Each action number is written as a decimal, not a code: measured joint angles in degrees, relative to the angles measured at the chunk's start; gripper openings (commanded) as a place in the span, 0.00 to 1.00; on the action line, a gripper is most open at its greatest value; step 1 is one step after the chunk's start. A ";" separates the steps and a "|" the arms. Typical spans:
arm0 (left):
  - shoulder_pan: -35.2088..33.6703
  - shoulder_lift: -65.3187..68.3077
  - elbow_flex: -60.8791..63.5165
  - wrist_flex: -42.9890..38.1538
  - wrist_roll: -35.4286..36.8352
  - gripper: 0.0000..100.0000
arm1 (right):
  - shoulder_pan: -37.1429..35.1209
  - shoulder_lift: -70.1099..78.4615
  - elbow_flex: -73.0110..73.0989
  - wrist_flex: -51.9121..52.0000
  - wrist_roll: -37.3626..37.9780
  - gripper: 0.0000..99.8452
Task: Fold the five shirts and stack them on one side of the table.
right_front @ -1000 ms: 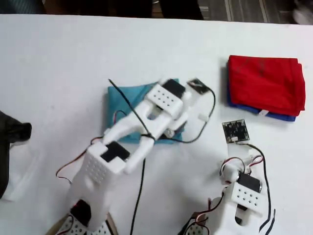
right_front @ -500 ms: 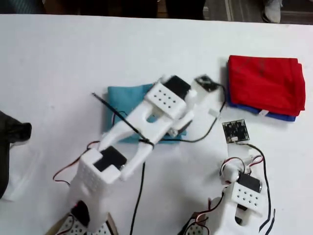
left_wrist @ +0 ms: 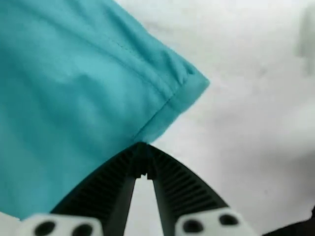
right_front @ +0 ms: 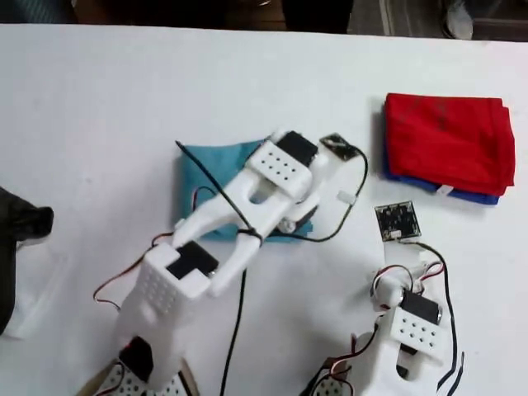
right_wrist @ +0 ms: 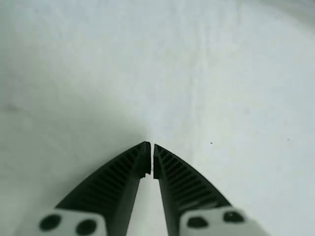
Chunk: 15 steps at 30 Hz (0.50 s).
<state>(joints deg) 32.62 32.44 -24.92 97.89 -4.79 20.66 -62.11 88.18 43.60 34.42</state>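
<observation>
Here, teal shirt (right_front: pixel 206 169), red shirt (right_front: pixel 450 136) over blue shirt (right_front: pixel 483 198), white label (right_front: pixel 445 190).

Robotics lab or test-bench setup is indicated. Two white plastic arms, the left arm (right_front: pixel 247 206) and the right arm (right_front: pixel 417 330), are set side by side at the near edge of a plain white table (right_front: pixel 99 99), with red and black servo wires (right_front: pixel 124 276) left exposed and loosely routed. A bare camera circuit board (right_front: pixel 397 219) is left unhoused on its cable beside the right arm, and a strip of dark floor (right_front: pixel 396 15) is seen past the far table edge.
</observation>
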 measured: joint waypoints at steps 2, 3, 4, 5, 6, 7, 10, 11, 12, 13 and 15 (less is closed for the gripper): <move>0.44 0.00 0.00 1.14 0.00 0.12 | 0.00 0.00 0.00 0.00 0.00 0.02; 0.53 0.00 0.00 1.49 0.00 0.14 | 0.00 0.00 0.00 0.00 0.00 0.02; 0.53 0.00 0.00 1.76 0.00 0.16 | 0.00 0.00 0.00 0.00 0.00 0.02; 0.53 0.00 0.00 1.93 0.00 0.17 | 0.00 0.00 0.00 0.00 0.00 0.02; 0.53 0.00 0.00 2.11 0.00 0.17 | 0.00 0.00 0.00 0.00 0.00 0.02; 0.53 0.00 0.00 2.29 0.00 0.17 | 0.00 0.00 0.00 0.00 0.00 0.02; 0.70 -0.62 0.00 2.73 0.00 0.17 | 0.00 0.00 0.00 0.00 0.00 0.02; 1.05 -1.58 0.00 2.81 0.00 0.17 | 0.00 0.00 0.00 0.00 0.00 0.02; 1.41 -3.08 0.00 2.81 0.00 0.17 | 0.00 0.00 0.00 0.00 0.00 0.02; 1.85 -5.01 0.00 2.81 0.00 0.17 | 0.00 0.00 0.00 0.00 0.00 0.02; 2.20 -9.41 0.00 2.81 0.00 0.17 | 0.00 0.00 0.00 0.00 0.00 0.02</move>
<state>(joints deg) 34.81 23.03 -24.92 100.70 -4.79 20.66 -62.11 88.18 43.60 34.42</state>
